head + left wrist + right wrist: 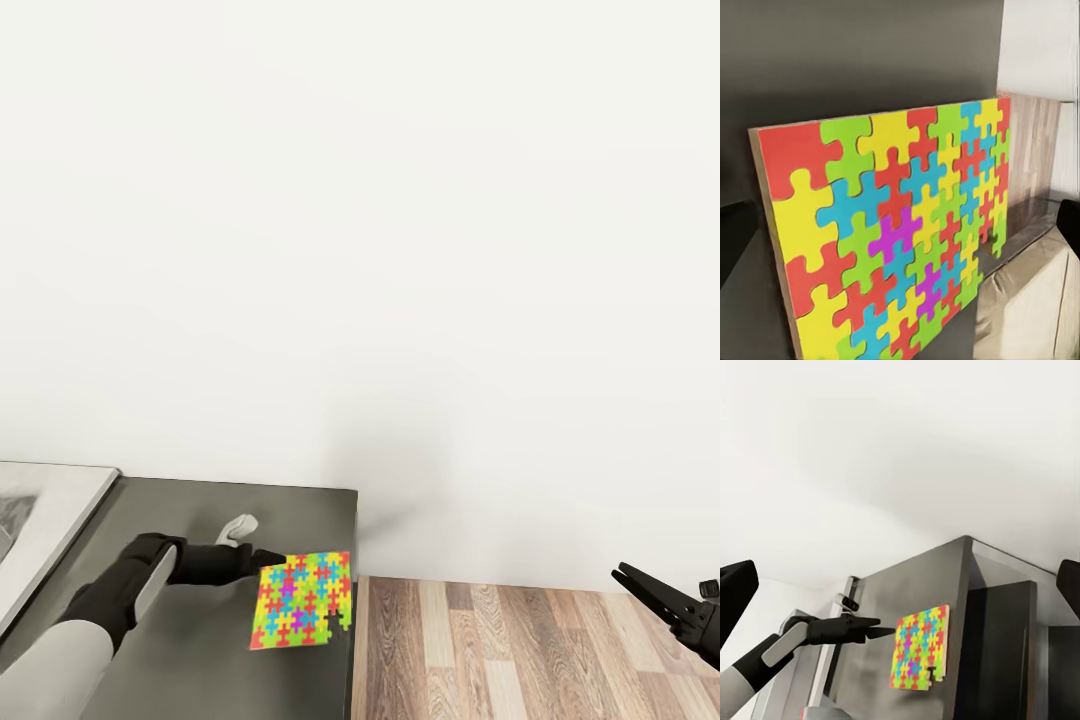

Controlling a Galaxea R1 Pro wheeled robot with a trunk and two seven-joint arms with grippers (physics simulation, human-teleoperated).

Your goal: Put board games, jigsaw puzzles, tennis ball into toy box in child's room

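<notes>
Head view: left end effector reaches over the dark grey lower section of the table, its black fingers open at the far-left edge of a jigsaw puzzle. The puzzle is a thin square slab of interlocked red, yellow, green, blue and purple pieces, lying close to the table's right-hand edge, with no corner overhanging toward the wood-plank floor. It is resting on the table top. The small white curved object is the camera mounted on the left end effector. At far left a paler grey surface adjoins the dark section. Plain white wall takes up the upper part. Right end effector hangs low at the right over the floor, well apart from the puzzle, fingers parted and holding nothing. Left wrist view: puzzle face seen close, tilted, brown backing edge visible. Right wrist view: left end effector's open fingers at one edge of the puzzle.
</notes>
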